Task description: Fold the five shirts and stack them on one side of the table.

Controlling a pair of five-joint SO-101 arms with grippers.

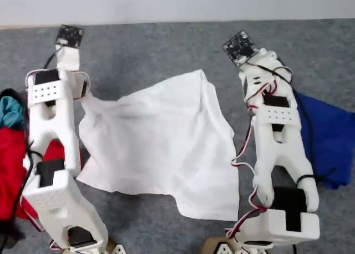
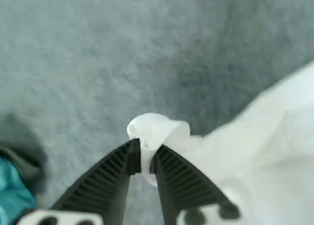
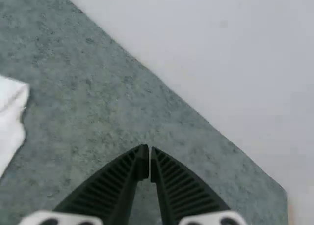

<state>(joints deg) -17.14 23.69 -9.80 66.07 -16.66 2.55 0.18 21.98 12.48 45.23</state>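
A white shirt (image 1: 161,143) lies spread and wrinkled on the grey mat (image 1: 155,49) between the two arms. My left gripper (image 2: 145,158) is shut on a bunched corner of the white shirt (image 2: 157,129) at its far left end, and in the high view the left gripper (image 1: 83,92) holds that corner pulled out to the left. My right gripper (image 3: 148,163) is shut with nothing in it, hanging over bare mat near the far edge, with a corner of the white shirt (image 3: 11,117) off to its side.
A blue shirt (image 1: 328,137) lies folded at the right edge, partly under the right arm. A red shirt (image 1: 11,165) and a teal one (image 1: 8,112) are piled at the left edge by the left arm's base. A white surface (image 3: 221,48) borders the mat's far edge.
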